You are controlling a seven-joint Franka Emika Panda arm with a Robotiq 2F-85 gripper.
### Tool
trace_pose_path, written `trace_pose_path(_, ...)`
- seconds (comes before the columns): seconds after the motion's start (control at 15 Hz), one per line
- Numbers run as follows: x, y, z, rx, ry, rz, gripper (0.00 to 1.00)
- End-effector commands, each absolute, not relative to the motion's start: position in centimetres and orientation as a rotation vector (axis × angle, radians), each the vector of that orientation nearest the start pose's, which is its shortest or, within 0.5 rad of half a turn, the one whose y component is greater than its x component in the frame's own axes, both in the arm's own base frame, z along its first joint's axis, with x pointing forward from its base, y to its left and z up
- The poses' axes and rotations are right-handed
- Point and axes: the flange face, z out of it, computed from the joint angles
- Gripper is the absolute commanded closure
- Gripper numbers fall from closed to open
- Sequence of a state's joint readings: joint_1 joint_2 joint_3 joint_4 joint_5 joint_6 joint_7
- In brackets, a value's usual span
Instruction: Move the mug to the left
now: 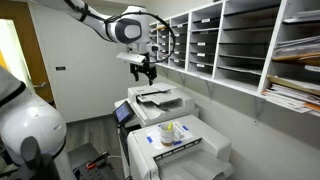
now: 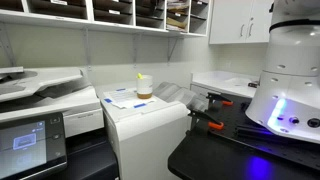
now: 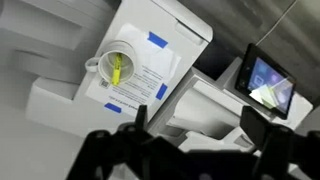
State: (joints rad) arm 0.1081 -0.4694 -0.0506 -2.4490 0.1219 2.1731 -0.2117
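Observation:
The mug (image 3: 119, 68) is small, round and whitish with something yellow inside. In the wrist view it stands on a blue-and-white sheet (image 3: 140, 80) on top of a white printer (image 3: 180, 25). It also shows in both exterior views (image 1: 168, 131) (image 2: 144, 88). My gripper (image 1: 146, 72) hangs high in the air above the machines, well away from the mug. In the wrist view its dark fingers (image 3: 195, 120) are spread apart with nothing between them.
A larger copier (image 1: 155, 98) with a lit touch screen (image 3: 268, 82) stands beside the printer. Wall shelves with paper trays (image 1: 240, 45) run along the wall. A black table with tools (image 2: 215, 125) lies next to the printer by the robot base (image 2: 290, 80).

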Motion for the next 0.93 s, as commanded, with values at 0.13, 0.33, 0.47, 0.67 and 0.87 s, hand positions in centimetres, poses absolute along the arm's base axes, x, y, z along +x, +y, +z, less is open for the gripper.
trace_pose_path(0.13,42.2,2.8,48.8,-2.995,-0.320,-0.305,0.00)
trace_pose_path(0.33,42.8,2.2,48.3,-3.010,-0.184,-0.280,0.00)
trace_pose_path(0.47,43.9,0.3,46.5,-3.028,0.016,-0.318,0.00)
trace_pose_path(0.67,45.0,-3.5,41.9,-3.031,0.286,-0.237,0.00)
trace_pose_path(0.87,45.5,-6.5,37.0,-3.043,0.547,-0.163,0.00)
